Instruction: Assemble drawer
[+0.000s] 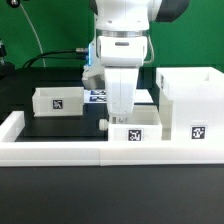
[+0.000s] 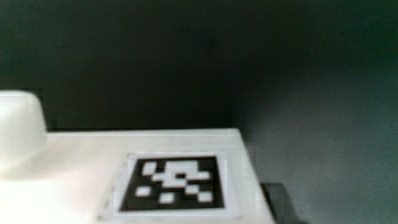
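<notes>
The near tray point(image 1: 135, 131) is a small white tagged box against the front wall, with its knob point(image 1: 103, 124) pointing to the exterior view's left. My gripper point(image 1: 119, 116) is down at this tray's top edge. In the wrist view the tray's tagged white face point(image 2: 175, 183) fills the lower part. The rounded knob point(image 2: 15, 130) is at the frame's edge, and one dark fingertip point(image 2: 276, 201) lies against the tray's side. The other finger is hidden. A second tray point(image 1: 55, 100) sits at the exterior view's left. The tall box housing point(image 1: 190, 105) stands at the right.
A long low white wall point(image 1: 60, 152) edges the black table along the front. The marker board point(image 1: 97, 97) lies flat behind my gripper. Black table surface point(image 1: 60, 125) lies between the left tray and the wall.
</notes>
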You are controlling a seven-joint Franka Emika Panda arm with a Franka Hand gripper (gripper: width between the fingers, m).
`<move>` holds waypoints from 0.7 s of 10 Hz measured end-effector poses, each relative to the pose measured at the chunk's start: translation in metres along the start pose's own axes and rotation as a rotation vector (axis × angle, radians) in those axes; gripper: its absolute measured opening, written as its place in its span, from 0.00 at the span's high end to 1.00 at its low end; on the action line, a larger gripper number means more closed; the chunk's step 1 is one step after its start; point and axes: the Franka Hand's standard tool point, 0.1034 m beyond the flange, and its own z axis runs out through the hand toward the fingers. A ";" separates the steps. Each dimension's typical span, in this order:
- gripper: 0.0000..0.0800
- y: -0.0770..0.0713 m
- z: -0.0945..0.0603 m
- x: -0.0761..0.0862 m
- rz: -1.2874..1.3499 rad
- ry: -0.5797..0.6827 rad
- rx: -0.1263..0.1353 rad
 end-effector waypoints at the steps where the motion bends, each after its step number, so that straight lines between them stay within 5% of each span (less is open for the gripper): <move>1: 0.95 0.001 0.001 0.000 0.001 0.002 -0.025; 7: 0.95 0.003 0.003 0.005 -0.034 0.000 -0.018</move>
